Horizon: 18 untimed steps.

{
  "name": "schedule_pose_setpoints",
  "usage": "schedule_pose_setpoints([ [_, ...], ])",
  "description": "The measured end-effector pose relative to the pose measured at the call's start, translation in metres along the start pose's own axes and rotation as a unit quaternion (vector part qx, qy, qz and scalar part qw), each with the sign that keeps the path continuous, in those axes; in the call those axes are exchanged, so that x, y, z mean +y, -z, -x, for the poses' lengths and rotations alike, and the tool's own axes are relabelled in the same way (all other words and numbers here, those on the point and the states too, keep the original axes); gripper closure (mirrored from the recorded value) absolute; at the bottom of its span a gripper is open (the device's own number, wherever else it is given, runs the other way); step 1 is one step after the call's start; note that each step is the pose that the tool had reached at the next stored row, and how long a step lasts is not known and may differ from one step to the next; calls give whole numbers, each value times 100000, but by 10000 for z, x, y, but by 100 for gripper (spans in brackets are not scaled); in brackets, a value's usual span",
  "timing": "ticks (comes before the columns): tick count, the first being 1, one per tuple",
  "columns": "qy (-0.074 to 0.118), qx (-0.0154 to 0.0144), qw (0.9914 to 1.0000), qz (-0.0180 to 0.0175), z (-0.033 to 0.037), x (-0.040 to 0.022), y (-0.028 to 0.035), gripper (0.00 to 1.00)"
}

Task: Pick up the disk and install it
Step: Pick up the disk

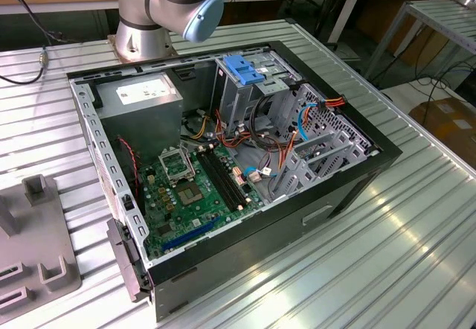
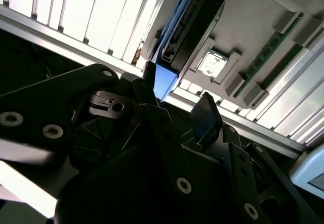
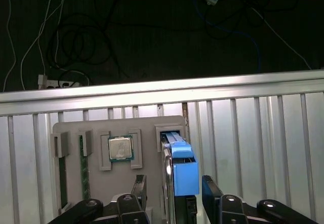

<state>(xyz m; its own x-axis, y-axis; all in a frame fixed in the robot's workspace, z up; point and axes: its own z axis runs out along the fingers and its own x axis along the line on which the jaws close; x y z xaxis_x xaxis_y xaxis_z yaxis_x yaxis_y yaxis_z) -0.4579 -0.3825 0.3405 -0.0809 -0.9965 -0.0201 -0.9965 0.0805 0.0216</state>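
In both wrist views the gripper [image 3: 174, 188] is half open, its fingers [image 2: 205, 113] straddling the disk [image 3: 183, 169] without clamping it. The disk stands on edge in a grey holder [image 3: 147, 127] beside a chip [image 3: 120, 148], near the table's [image 3: 263, 133] edge. The exterior view adds the open computer case [image 1: 387, 154] mid-table

my pincer [image 3: 174, 186]: fingers [image 3: 211, 189] matt black, look like plastic, shiny metal screws. disk [image 3: 183, 176]: smooth blue plastic rail with slight sheen, dark metal edge beside it. holder [image 3: 147, 125]: dull grey plastic, matt. chip [image 3: 120, 148]: silvery metal lid, satin. table [image 3: 253, 133]: ribbed bare aluminium, glossy, loads of glare. computer case [image 1: 245, 258]: matt black shell, raw grey steel inside.
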Motion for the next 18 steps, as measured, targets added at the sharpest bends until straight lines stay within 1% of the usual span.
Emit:
schedule_pose_setpoints([
  [1,6,-4,100000,-4,5,8,-25,44],
  [5,8,6,100000,6,15,39,-68,44],
  [6,15,-14,100000,-17,15,41,-91,44],
  [18,8,-13,100000,-7,22,40,-329,44],
])
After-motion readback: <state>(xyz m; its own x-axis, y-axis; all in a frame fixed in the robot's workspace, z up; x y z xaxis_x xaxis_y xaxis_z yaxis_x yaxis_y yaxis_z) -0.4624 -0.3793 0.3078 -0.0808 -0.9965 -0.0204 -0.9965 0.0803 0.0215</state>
